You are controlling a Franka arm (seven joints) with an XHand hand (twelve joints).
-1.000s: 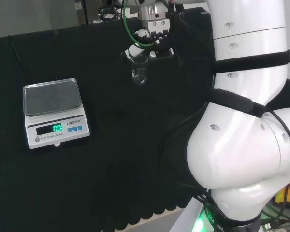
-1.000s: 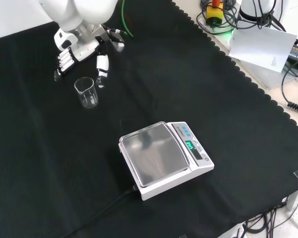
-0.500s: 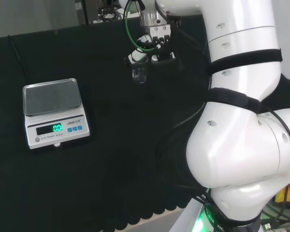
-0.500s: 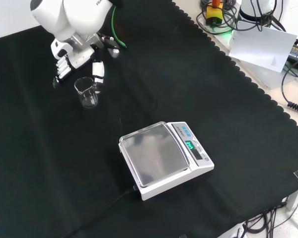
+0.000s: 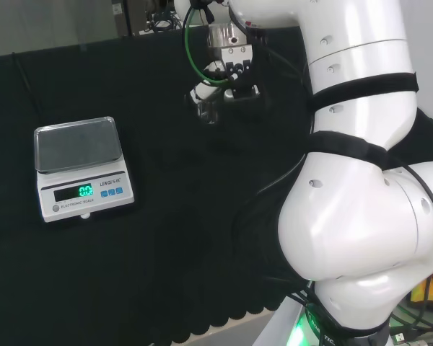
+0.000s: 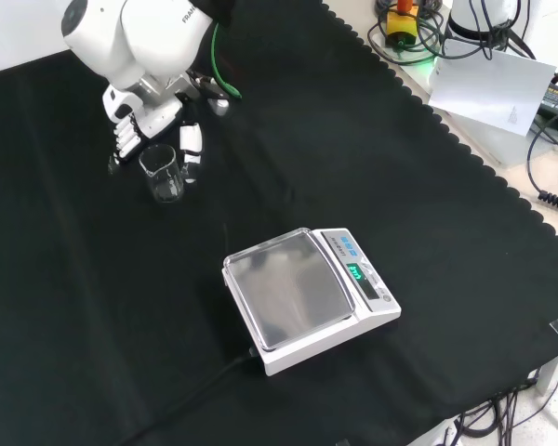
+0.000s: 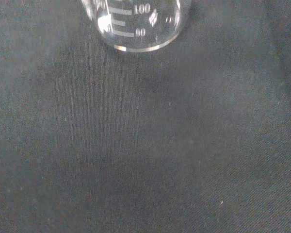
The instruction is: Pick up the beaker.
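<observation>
The beaker (image 6: 164, 173) stands upright on the black cloth (image 6: 372, 139), far left of the scale (image 6: 302, 295) in the front view, bracketed by the hand (image 6: 144, 116) with fingers straight and unclosed; grasp and lift remain outstanding.

the head view looks from behind the arm, the scale (image 5: 81, 167) at its left. the front view looks down from beyond that scale (image 6: 307, 297). the wrist view sits close above the cloth by the beaker (image 7: 136, 24).
</observation>
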